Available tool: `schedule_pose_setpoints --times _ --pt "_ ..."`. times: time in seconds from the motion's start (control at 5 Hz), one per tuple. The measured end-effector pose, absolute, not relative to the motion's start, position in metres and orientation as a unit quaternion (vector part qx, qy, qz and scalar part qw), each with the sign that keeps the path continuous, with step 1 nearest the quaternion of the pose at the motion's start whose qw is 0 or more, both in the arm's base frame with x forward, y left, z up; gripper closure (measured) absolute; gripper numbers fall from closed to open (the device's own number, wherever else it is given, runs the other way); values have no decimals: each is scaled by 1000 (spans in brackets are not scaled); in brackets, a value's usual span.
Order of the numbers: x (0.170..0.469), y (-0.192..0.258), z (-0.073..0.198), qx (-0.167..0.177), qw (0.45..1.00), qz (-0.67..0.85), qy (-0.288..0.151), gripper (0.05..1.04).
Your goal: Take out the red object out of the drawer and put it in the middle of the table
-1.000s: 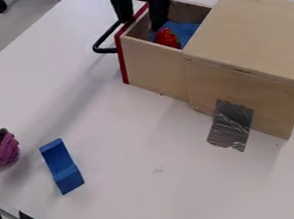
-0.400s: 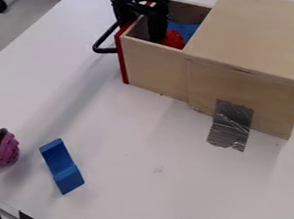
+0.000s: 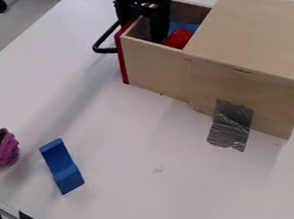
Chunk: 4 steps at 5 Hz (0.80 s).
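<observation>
While the gripper (image 3: 143, 30) hangs over the front end of the pulled-out drawer (image 3: 150, 60), its jaws stand wide apart, one by the red-edged front panel (image 3: 122, 59), the other down inside. Red object (image 3: 178, 38) is in the drawer, right beside the inner jaw, near the side wall facing the camera. Blue item (image 3: 188, 27) in there too, next to the red one; can't tell if they touch. Drawer walls surround both, and the wooden box (image 3: 255, 32) with its flat top closes in on the right of the view. Black handle (image 3: 105, 50) sticks out from the front panel. Grey tape (image 3: 231, 126) runs from box side to table (image 3: 140, 198). Out on the table, left part of view: blue block (image 3: 62, 167), and near it a purple-pink toy cupcake (image 3: 1, 147), both well apart from the drawer.
</observation>
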<state>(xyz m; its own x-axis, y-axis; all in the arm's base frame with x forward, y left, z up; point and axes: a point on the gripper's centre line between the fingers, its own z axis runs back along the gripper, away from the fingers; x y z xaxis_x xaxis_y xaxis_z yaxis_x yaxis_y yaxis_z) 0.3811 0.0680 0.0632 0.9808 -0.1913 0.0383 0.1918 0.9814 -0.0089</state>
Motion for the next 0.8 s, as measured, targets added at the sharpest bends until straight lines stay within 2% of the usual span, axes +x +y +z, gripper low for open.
schedule_pose_setpoints --times 0.4,0.8 --pt "393 55 80 -27 995 -87 -37 85" --pt "396 35 98 -29 991 -120 -57 85"
